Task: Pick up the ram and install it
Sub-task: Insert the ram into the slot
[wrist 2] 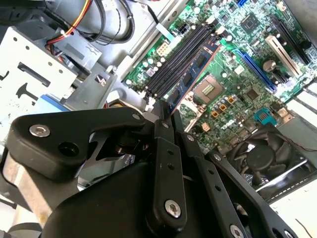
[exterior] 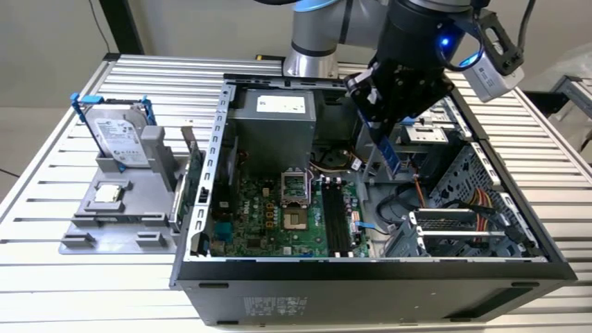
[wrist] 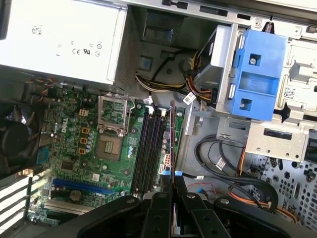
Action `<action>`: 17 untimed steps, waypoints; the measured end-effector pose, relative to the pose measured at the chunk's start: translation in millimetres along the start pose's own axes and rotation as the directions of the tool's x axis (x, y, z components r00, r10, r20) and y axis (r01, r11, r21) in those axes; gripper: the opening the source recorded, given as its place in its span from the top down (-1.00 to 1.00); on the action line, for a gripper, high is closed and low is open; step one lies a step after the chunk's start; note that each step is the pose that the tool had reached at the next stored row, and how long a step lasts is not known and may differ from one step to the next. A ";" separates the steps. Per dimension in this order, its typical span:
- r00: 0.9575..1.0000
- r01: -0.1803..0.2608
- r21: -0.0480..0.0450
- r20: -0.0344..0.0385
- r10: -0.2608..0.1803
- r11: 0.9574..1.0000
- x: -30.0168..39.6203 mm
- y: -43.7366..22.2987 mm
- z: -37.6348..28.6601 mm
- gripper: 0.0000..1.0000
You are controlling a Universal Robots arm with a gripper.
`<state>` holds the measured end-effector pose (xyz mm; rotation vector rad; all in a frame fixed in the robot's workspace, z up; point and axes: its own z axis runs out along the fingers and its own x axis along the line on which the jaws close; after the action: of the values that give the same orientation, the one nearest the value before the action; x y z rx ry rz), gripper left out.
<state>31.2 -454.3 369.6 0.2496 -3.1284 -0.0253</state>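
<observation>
ram [exterior: 389, 151] in claw [exterior: 379, 123] above case [exterior: 220, 146] on slatted table [exterior: 55, 284]

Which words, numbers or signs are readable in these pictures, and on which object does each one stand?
Motherboard: "DELL".
Label on the hard drive: print too small.
Sticker on the power supply: CE and UL marks.
Sticker on the case front: blurred.
The ram, held in the gripper, shows no readable print.
</observation>
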 end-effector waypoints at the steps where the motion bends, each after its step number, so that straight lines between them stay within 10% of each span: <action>1: 1.000 0.000 0.000 0.000 0.000 1.000 0.0 0.0 0.4 1.00; 17: 1.000 -0.004 0.001 0.000 0.004 1.000 0.0 -0.1 6.8 1.00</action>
<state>31.2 -454.3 362.8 0.2430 -3.1289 -0.0231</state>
